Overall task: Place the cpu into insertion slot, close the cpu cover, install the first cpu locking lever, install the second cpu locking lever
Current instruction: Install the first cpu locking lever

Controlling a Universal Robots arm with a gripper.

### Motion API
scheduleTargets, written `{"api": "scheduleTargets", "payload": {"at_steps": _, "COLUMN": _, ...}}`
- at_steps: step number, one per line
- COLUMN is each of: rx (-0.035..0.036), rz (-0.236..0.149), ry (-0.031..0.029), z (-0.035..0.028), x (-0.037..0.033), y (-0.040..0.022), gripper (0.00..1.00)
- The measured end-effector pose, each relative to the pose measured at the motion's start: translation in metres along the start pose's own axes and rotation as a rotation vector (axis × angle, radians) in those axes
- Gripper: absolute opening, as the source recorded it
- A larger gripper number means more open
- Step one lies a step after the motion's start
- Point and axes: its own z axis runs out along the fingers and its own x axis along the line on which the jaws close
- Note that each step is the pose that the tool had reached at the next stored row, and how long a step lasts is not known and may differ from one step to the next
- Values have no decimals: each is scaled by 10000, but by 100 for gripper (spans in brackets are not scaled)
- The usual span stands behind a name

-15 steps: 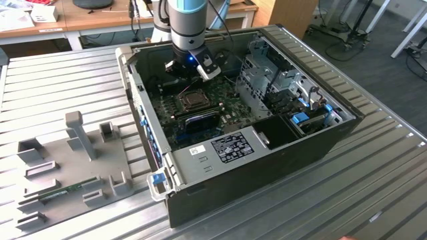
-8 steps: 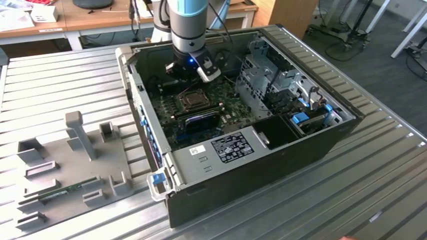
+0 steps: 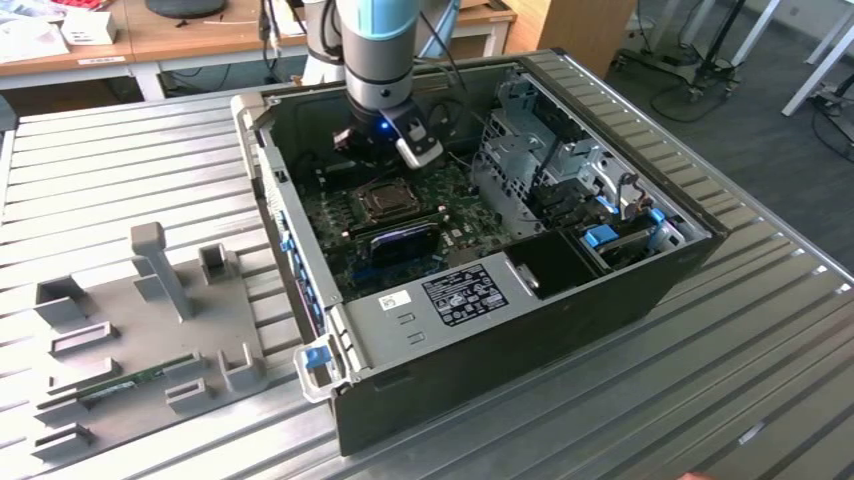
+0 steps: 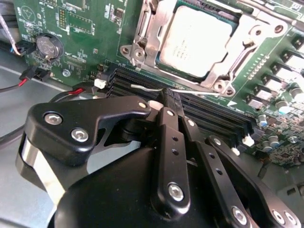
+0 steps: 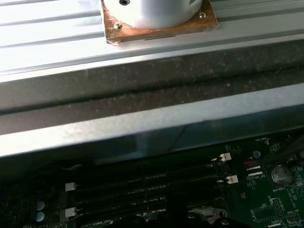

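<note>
- Reaching down into the open computer case [image 3: 534, 330], which stands on the slatted metal surface [image 3: 694, 400], the arm [image 3: 380, 60] has its tool [image 4: 170, 97] low over the green board [image 4: 85, 28].
- The chip [image 4: 194, 42] already lies in the socket [image 3: 390, 200]. The cover plate [image 4: 142, 45] seems to lie flat on it, with the grey top showing through the plate's window.
- In the second wrist view the tool's fingers [image 4: 167, 118] are drawn together with no gap visible at the tips. They sit just beside the socket, above the black memory slots [image 4: 213, 111].
- A thin wire locking lever [image 4: 145, 87] crosses right at those tips. It is not pinched between them, but from this angle I cannot tell whether it is touched.
- Judged from this, the work stands at the lever stage and the lever is not yet tucked away.
- Risks:
  - The wire is thin and springy. A shallow hold could let it slip off the tips and snap back, leaving the plate unclamped.
  - If the lever is swung without clearing its catch, it could ride over the plate's edge and press unevenly on the chip.
  - The tips work close to the memory slots and their white clips [image 4: 99, 83]. A sideways drift could scrape or knock them.
  - Red and black wires [image 4: 71, 91] lie near the tool's linkage and could snag on it.
</note>
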Motion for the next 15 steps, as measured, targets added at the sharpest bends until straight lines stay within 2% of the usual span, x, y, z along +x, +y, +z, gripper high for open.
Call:
{"api": "scheduleTargets", "payload": {"at_steps": 9, "rx": 0, "rz": 1, "ry": 0, "z": 70, "x": -15, "y": -17, "gripper": 11}}
{"api": "scheduleTargets", "payload": {"at_steps": 15, "rx": 1, "rz": 1, "ry": 0, "z": 89, "x": -26, "y": -20, "gripper": 11}}
